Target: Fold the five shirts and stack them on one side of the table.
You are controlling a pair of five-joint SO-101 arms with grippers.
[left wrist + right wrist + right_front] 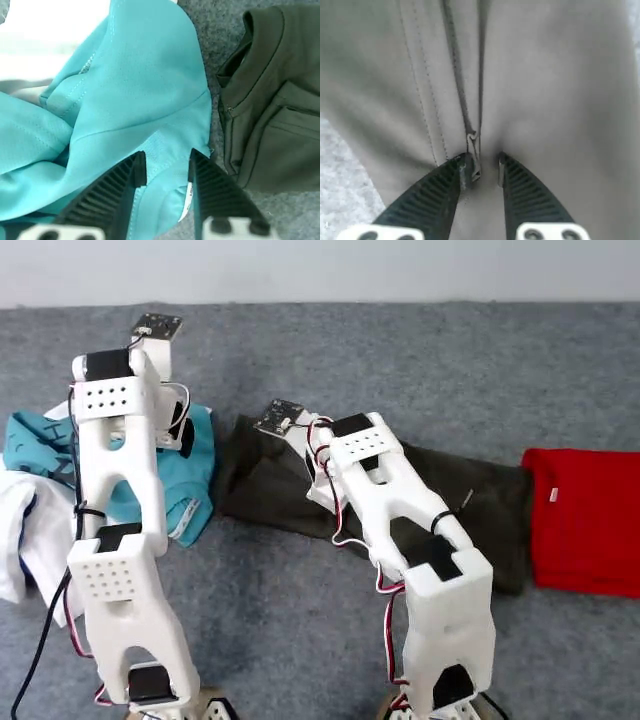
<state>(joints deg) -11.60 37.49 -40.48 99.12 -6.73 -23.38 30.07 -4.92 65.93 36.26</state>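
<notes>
A crumpled teal shirt (196, 472) (140, 90) lies at the left of the grey table. My left gripper (165, 167) hovers just over its hem, open, with teal cloth under the gap. A dark olive shirt (265, 490) (270, 100) (545, 90) is spread across the middle. My right gripper (482, 167) is down on it, fingers part open around a raised fold beside a seam. A red shirt (585, 520) lies folded at the right. A white shirt (25, 530) (50, 30) is bunched at the far left, partly under the teal one.
The grey felt table (430, 360) has bare room at the back and along the front between the two arm bases. The olive shirt's edge comes close to the red shirt. Both arms' white links cover parts of the shirts.
</notes>
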